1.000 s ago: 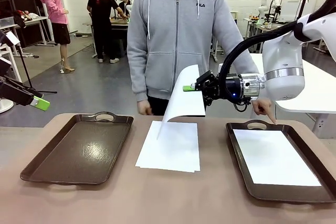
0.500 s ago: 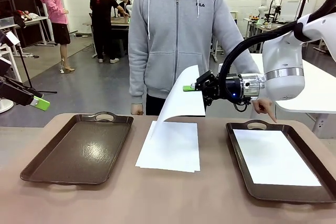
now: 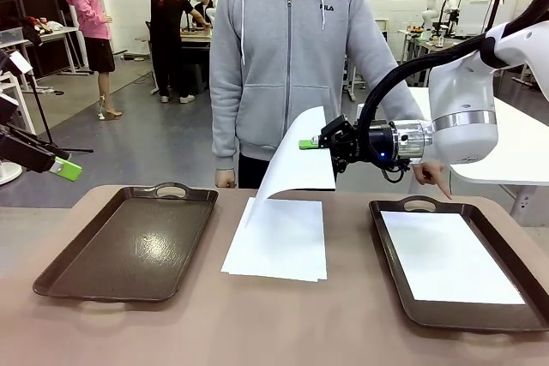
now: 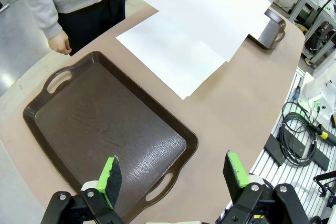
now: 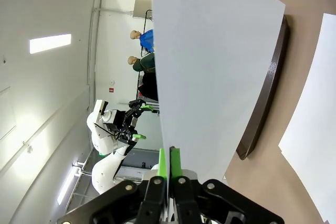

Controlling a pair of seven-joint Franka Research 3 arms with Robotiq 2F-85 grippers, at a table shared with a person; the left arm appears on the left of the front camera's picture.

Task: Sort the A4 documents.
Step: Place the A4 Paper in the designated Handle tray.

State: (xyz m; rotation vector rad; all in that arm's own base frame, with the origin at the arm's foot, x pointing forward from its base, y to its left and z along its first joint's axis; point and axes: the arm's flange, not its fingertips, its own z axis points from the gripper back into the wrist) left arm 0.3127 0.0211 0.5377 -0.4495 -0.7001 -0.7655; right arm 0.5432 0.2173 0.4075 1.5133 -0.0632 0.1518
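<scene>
Where the lifted sheet hangs: in the air above the middle of the table, its top edge pinched and the rest curling down toward the far left corner of the paper below; I can't tell whether it touches.
Right gripper: reaches in level from the right, green pads pressed together on the edge of the lifted sheet; in its wrist view the sheet rises from between the closed fingertips.
Left gripper: held high at the left edge, off the table, jaws spread wide with nothing between them; its wrist view looks down between the open fingers onto the left tray.
Flat pile: white A4 paper lying on the table between the two trays, just under the lifted sheet.
Left tray: dark brown, with no paper on it.
Right tray: dark brown.
Sheet in the right tray: one white sheet lying flat, covering most of the tray's floor.
Person: stands at the far side in a grey hooded top; one hand points a finger down just beside the right tray's far handle, the other hand hangs by the table's far edge.
</scene>
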